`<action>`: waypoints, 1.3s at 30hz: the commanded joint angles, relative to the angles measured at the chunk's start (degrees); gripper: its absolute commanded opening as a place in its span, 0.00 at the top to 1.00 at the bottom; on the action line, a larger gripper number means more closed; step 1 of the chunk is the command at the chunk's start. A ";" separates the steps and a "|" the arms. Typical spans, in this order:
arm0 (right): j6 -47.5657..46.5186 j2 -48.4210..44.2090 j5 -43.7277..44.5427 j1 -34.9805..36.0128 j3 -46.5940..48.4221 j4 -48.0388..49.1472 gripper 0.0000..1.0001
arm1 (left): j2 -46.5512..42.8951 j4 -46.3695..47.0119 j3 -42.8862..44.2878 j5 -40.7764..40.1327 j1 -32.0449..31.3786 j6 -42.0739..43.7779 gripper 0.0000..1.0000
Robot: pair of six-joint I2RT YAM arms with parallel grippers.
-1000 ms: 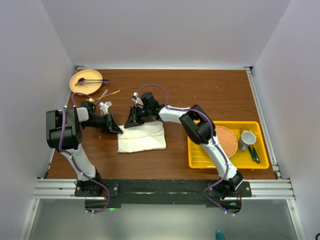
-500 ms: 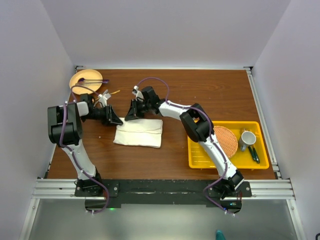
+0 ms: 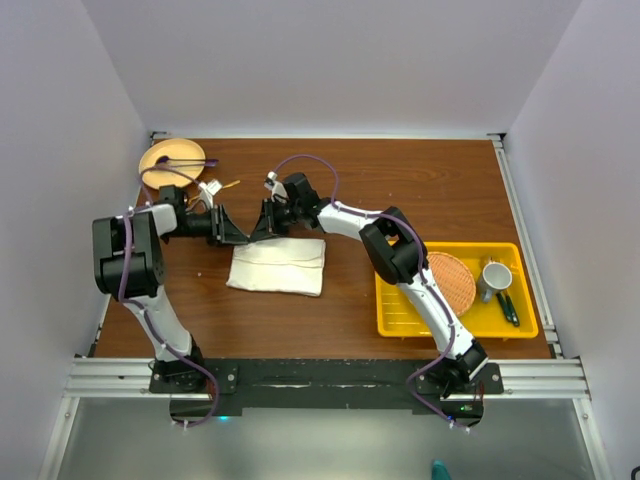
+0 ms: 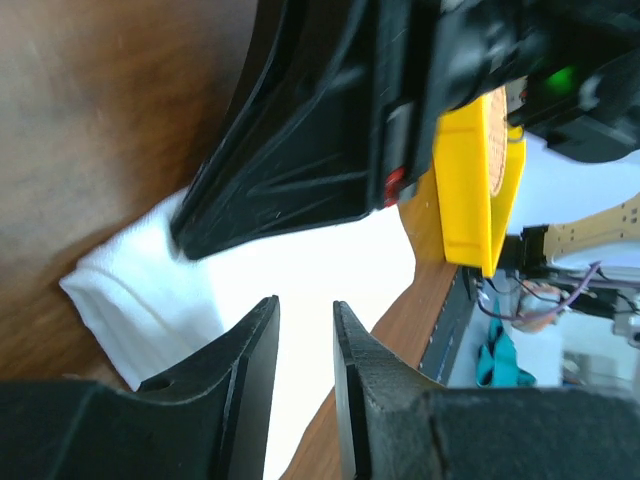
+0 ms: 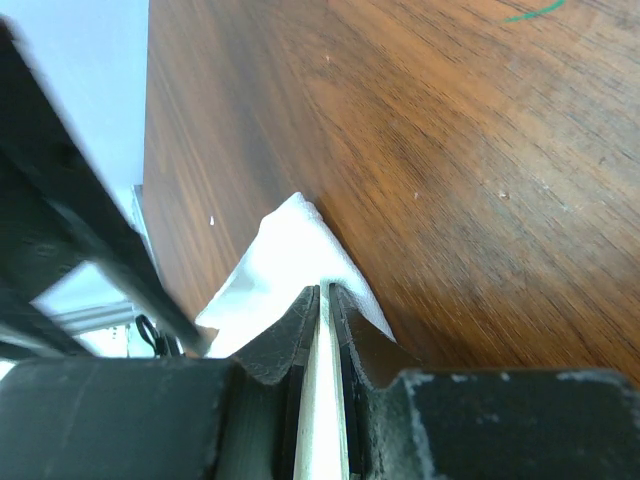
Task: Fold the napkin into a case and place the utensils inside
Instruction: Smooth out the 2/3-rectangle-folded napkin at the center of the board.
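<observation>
Right claw (image 5: 322, 293) clamped on napkin (image 3: 278, 266) edge; left claw (image 4: 304, 308) released, empty. Fold likely lost if thin edge is slipped.

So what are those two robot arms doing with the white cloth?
They are folding the napkin on the table. The right gripper pinches its far edge. The left gripper is beside it, slightly open, holding nothing. The gold utensils lie by the plate, not yet tucked in.
</observation>
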 commanded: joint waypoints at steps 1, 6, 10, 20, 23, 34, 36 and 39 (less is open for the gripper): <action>-2.77 3.47 6.27 -0.47 -1.79 -5.19 0.85 | 4.72 -1.62 -3.32 -2.22 0.07 2.60 0.69; -2.60 1.28 3.74 -0.47 -2.67 -3.52 0.81 | 11.66 -4.35 -3.24 -8.81 1.03 4.88 0.73; -1.81 -5.57 -2.33 -0.91 -4.08 -1.85 0.65 | 11.85 -1.80 -3.86 -11.73 1.56 3.03 0.76; 3.64 -22.55 -14.29 -2.49 -27.25 3.51 0.48 | 10.71 0.22 -4.91 -12.87 1.74 1.54 0.78; 7.41 -20.44 -14.47 -5.12 -32.27 6.05 0.48 | 10.79 0.14 -5.09 -12.78 1.92 1.45 0.78; -1.63 -10.77 -9.20 -10.84 -30.63 -2.89 0.52 | 11.94 -0.13 -5.44 -13.05 3.67 1.19 0.79; -3.46 -11.21 -9.98 -10.93 -29.84 -5.00 0.53 | 11.76 -0.13 -5.53 -12.70 3.59 1.10 0.79; -5.75 -14.10 -12.09 -10.85 -28.08 -7.46 0.53 | 11.32 0.13 -5.88 -12.26 3.67 0.93 0.80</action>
